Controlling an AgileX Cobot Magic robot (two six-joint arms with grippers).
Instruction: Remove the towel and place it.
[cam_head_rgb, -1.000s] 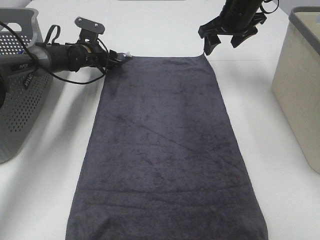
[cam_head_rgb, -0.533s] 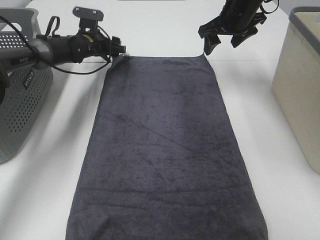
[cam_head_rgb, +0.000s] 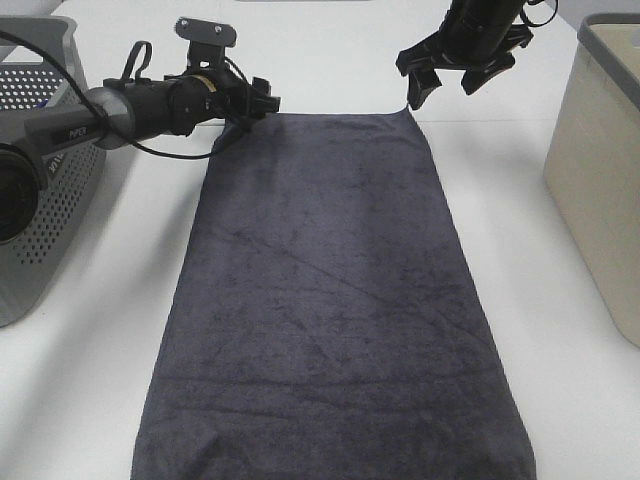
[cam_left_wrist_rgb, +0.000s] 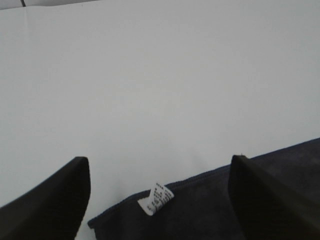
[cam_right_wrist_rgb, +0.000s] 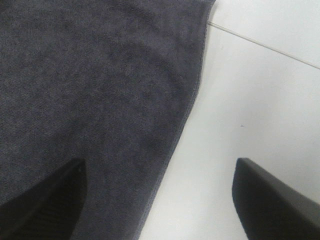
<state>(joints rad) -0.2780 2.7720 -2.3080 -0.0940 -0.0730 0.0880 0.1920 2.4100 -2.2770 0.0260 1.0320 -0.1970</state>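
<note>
Fingers (cam_left_wrist_rgb: 50, 200) of the left gripper (cam_head_rgb: 258, 100) spread wide, holding nothing, tagged corner lying loose between them. Shifted slightly across and up over the far left corner of the towel (cam_head_rgb: 330, 300) within the last second. Looks like a release with the placing all but done: towel spread flat on the white table (cam_head_rgb: 90, 400). Left arm stretched low and level. Right gripper (cam_head_rgb: 445, 82) unmoved, poised above the far right corner, equally wide, empty.
</note>
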